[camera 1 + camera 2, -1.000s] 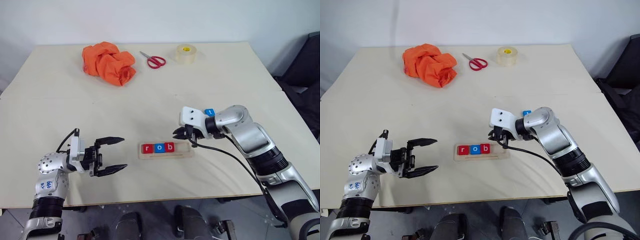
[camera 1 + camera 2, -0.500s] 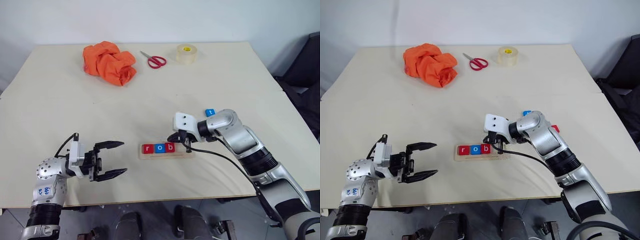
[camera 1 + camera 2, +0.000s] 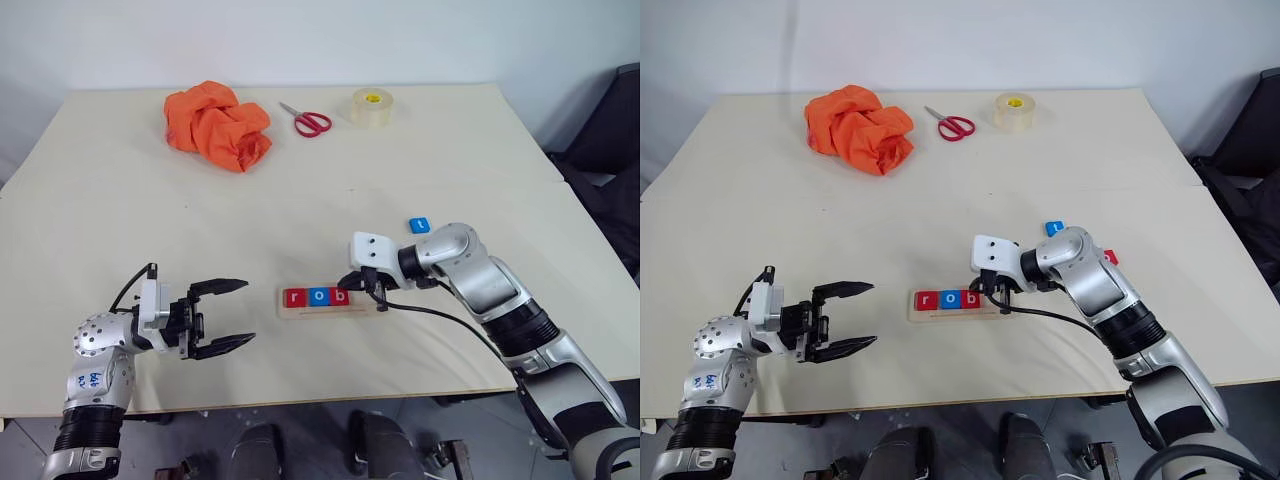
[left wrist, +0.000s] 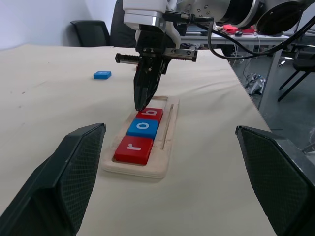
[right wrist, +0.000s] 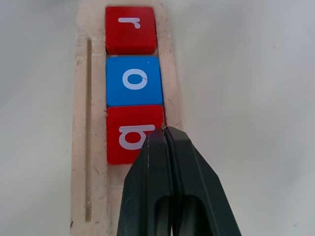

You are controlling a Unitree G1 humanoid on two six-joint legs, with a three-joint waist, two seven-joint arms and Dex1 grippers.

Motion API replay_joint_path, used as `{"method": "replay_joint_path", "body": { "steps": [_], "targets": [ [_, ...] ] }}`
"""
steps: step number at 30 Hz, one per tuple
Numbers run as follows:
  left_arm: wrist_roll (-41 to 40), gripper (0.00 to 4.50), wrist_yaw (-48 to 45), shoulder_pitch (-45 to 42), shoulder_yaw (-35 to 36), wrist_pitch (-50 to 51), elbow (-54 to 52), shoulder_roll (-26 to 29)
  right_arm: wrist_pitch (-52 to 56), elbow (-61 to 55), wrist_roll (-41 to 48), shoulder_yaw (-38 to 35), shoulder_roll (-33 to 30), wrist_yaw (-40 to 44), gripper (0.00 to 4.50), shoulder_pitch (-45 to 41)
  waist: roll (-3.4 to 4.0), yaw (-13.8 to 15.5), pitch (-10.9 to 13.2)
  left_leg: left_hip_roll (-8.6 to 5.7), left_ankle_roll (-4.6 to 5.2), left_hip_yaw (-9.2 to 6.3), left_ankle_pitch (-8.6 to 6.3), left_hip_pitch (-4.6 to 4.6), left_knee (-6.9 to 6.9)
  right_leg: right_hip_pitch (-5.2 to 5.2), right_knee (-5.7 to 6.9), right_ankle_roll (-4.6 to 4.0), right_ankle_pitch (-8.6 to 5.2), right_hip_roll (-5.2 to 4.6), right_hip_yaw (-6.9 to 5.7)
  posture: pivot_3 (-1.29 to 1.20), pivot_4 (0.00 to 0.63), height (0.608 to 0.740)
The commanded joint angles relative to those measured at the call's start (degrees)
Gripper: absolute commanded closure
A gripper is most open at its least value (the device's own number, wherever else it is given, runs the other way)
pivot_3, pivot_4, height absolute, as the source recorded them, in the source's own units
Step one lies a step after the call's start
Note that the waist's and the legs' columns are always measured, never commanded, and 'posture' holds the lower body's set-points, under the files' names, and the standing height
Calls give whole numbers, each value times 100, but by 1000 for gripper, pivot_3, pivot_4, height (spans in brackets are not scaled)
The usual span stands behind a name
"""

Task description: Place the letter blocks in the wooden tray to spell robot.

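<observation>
The wooden tray point(image 3: 371, 305) lies near the table's front edge, its right part bare. It holds three letter blocks in a row: red r point(image 3: 294, 297), blue o point(image 3: 318, 296) and red b point(image 3: 340, 295). My right gripper point(image 3: 352, 283) is shut with nothing in it. It points down, with its tips point(image 5: 164, 131) at the b block's outer edge. A blue t block point(image 3: 419, 225) lies on the table behind the right arm. Another red block point(image 3: 1109, 257) peeks out beside that arm. My left gripper point(image 3: 247, 311) hovers open left of the tray, holding nothing.
At the far side of the table lie a crumpled orange cloth point(image 3: 218, 125), red-handled scissors point(image 3: 308, 120) and a roll of clear tape point(image 3: 371, 107). A black chair point(image 3: 610, 150) stands off the table's right edge.
My right gripper, now shut, has sunk a little and shifted left onto the b block's end. The left gripper and the blocks in the tray have not moved.
</observation>
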Motion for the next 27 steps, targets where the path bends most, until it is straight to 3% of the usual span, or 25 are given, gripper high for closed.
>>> {"method": "replay_joint_path", "body": {
  "steps": [1,10,27],
  "targets": [
    [-32,0,-29,-80,14,-29,-35,3,144,-425,207,-356,-75,-51,4460,-73,0,-1,0,0,0,0,0,0,0,0,0,0,0,0,0,0,150,740],
    [-34,0,-65,-120,13,-18,31,-8,302,-824,238,-376,-690,107,4460,410,0,14,0,-2,2,0,-4,-1,0,3,-11,0,0,-1,0,0,150,740],
    [-109,0,2,157,164,71,-254,127,43,-374,164,-97,-267,55,4460,429,0,2,0,2,0,1,-2,2,1,0,-3,-1,0,2,2,0,150,740]
  ]
}}
